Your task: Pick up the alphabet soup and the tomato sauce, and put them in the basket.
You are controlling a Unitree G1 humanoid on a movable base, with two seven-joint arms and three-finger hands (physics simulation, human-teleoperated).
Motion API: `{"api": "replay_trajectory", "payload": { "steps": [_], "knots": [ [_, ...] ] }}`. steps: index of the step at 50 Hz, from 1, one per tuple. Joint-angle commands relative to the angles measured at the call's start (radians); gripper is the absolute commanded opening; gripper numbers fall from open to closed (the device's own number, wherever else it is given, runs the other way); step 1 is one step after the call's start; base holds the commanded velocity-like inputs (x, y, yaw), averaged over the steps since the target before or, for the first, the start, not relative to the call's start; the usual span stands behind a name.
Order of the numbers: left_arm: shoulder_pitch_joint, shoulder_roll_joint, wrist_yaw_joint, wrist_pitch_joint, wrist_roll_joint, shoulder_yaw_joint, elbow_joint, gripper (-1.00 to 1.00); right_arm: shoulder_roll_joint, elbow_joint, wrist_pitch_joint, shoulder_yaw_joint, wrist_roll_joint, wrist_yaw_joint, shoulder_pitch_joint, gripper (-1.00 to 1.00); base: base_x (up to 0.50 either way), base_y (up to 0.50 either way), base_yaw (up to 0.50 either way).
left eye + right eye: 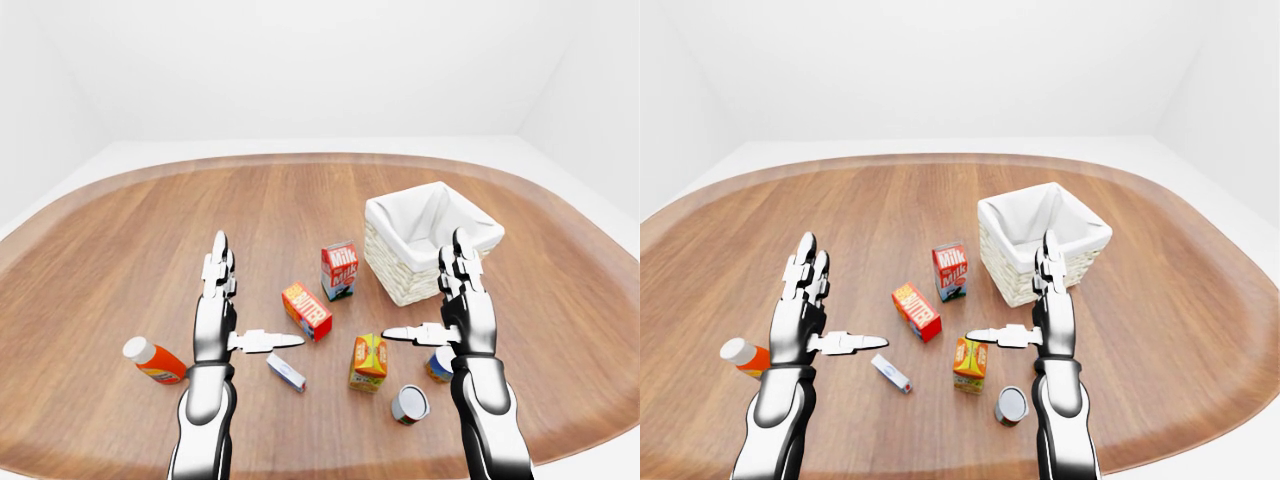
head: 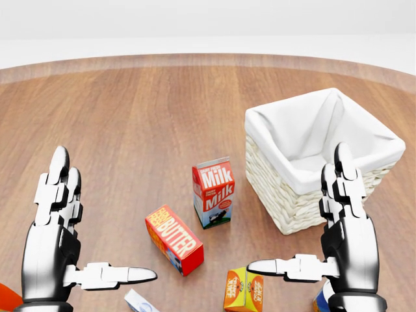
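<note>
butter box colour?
The butter box is red with an orange-yellow panel and white lettering, clearest in the head view.

A rounded wooden table (image 1: 150, 230) is seen bearing a wicker basket (image 1: 400, 280) (white cloth lining), an upright milk carton (image 1: 339, 270), a butter box (image 1: 307, 311), an orange juice carton (image 1: 368, 361), a small white box (image 1: 286, 372), two cans (image 1: 410, 404) (image 1: 438, 365) and a toppled orange bottle (image 1: 154, 361).

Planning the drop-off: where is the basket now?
In the left-eye view the basket stands right of centre on the wooden table, just right of the milk carton.
</note>
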Motion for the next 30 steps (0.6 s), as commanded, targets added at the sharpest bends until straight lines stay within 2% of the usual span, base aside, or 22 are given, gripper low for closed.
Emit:
{"api": "replay_trajectory", "payload": {
  "steps": [1,8,9,12,30],
  "knots": [
    [0.001,0.0,-0.002,0.0,-0.002,0.0,0.002,1.0,0.0,-0.002,0.0,0.001,-0.001,0.001,0.002,1.0,0.26,0.0,0.0],
    [0.004,0.0,-0.003,0.0,-0.003,-0.002,-0.004,1.0,0.001,-0.017,0.0,0.003,0.007,0.006,0.007,1.0,0.26,0.0,0.0],
    [0.004,0.0,-0.004,0.0,-0.003,-0.002,-0.002,1.0,0.002,0.056,0.0,0.003,0.008,0.01,0.008,1.0,0.0,0.0,0.0],
    [0.004,0.0,-0.005,0.0,-0.004,-0.003,-0.001,1.0,0.0,-0.006,0.0,0.006,0.007,0.008,0.007,1.0,0.0,0.0,0.0],
    [0.01,0.0,-0.005,0.0,0.01,-0.012,-0.018,1.0,-0.002,-0.018,0.0,-0.018,0.017,-0.001,0.004,1.0,0.0,0.0,0.0]
  ]
}}
